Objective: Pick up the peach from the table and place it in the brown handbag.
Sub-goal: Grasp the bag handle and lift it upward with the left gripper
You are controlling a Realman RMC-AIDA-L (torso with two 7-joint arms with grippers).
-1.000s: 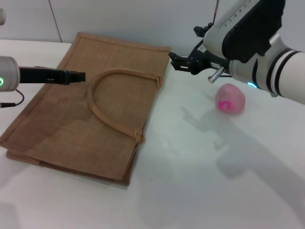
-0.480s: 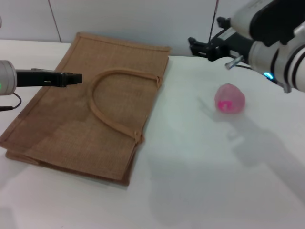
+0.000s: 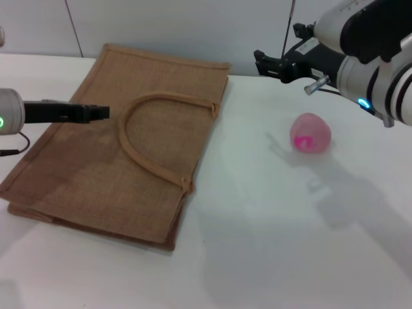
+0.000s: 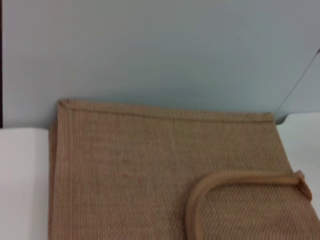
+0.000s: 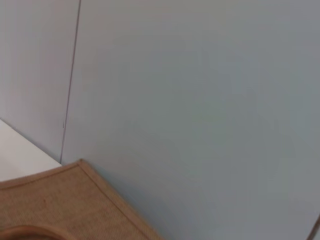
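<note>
The peach (image 3: 310, 134), pale pink with a magenta blotch, rests on the white table (image 3: 270, 225) at the right. The brown handbag (image 3: 129, 154) lies flat at the left, one arched handle (image 3: 138, 145) on top. My right gripper (image 3: 270, 64) hangs open in the air behind and left of the peach, between it and the bag's far right corner, touching neither. My left gripper (image 3: 96, 112) hovers over the bag's left part, just left of the handle. The left wrist view shows the bag's far edge (image 4: 150, 170) and handle (image 4: 235, 182); the right wrist view shows only a bag corner (image 5: 55, 205).
A pale wall (image 3: 193, 26) rises right behind the table's far edge. A thin black cable (image 3: 13, 141) runs by the left arm at the bag's left side. White tabletop stretches in front of the bag and the peach.
My right gripper has risen and pulled back to the right, away from the bag's edge, then held still. The left gripper has drawn slightly back to the left. Peach and bag stayed put.
</note>
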